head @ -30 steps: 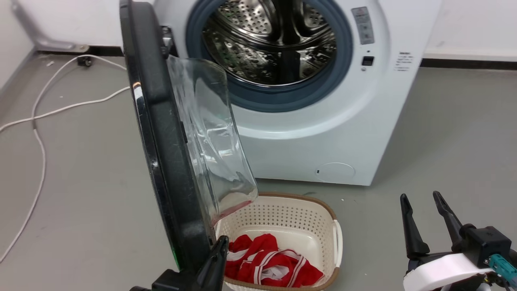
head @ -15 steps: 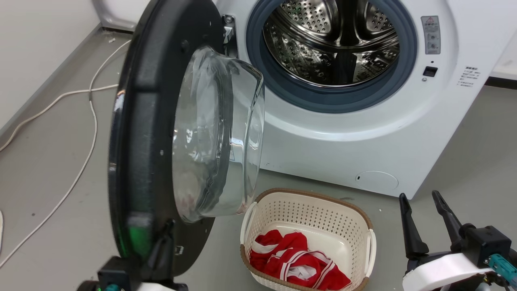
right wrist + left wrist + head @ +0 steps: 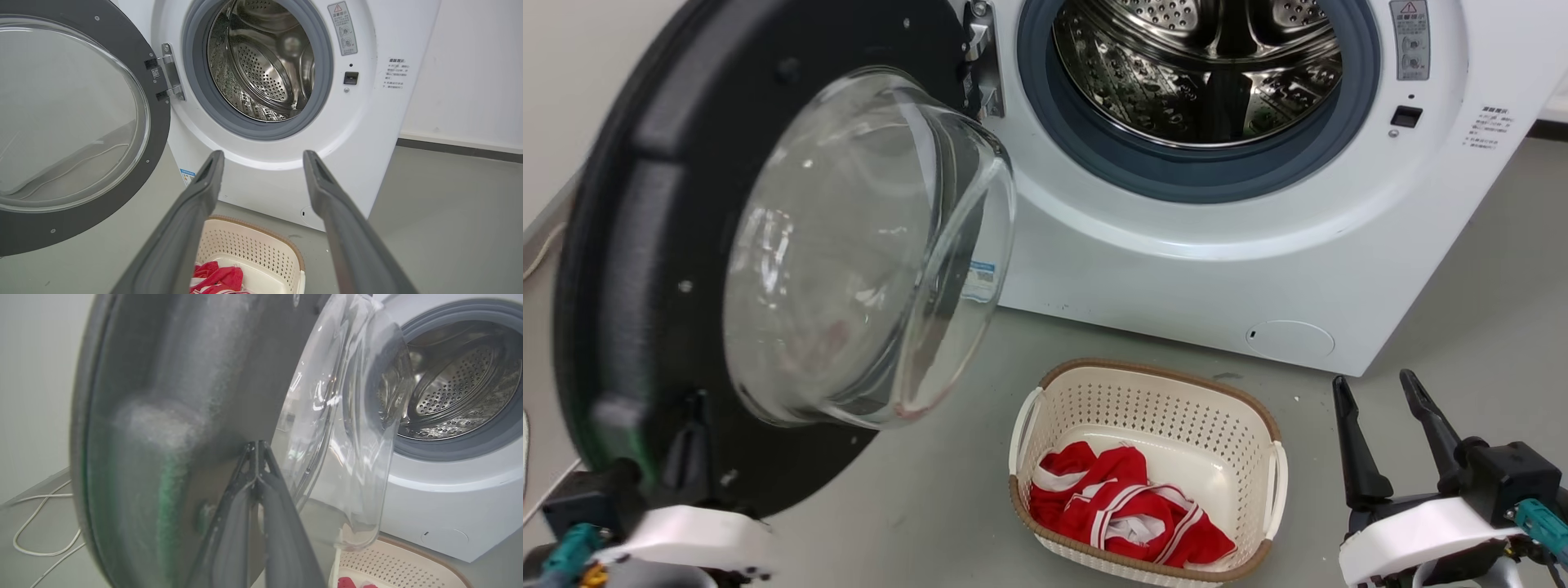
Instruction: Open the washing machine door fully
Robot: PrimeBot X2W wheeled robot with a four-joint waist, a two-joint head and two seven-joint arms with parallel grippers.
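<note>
The washing machine door (image 3: 629,245) is a big black disc with a clear glass bowl (image 3: 849,245). It stands swung out to the left of the washing machine (image 3: 1176,269), whose steel drum (image 3: 1209,65) lies open to view. My left gripper (image 3: 690,425) is shut, and in the left wrist view its closed fingertips (image 3: 256,447) rest against the door's (image 3: 184,375) dark inner face, near the lower rim. My right gripper (image 3: 1380,408) hovers open at the lower right, apart from everything. In the right wrist view, the right gripper (image 3: 263,157) points at the machine's (image 3: 359,122) front, with the door (image 3: 160,118) to its left.
A cream perforated basket (image 3: 1143,408) holding a red-and-white garment (image 3: 1127,506) stands on the grey floor in front of the machine. A white cable (image 3: 41,522) lies on the floor behind the door, near the left wall. A small round white flap (image 3: 1290,339) sits low on the machine.
The door has swung further out and away from the drum, turning its inner face towards me. My left gripper went leftward with it. The head camera shifted too. The right gripper moved a little.
</note>
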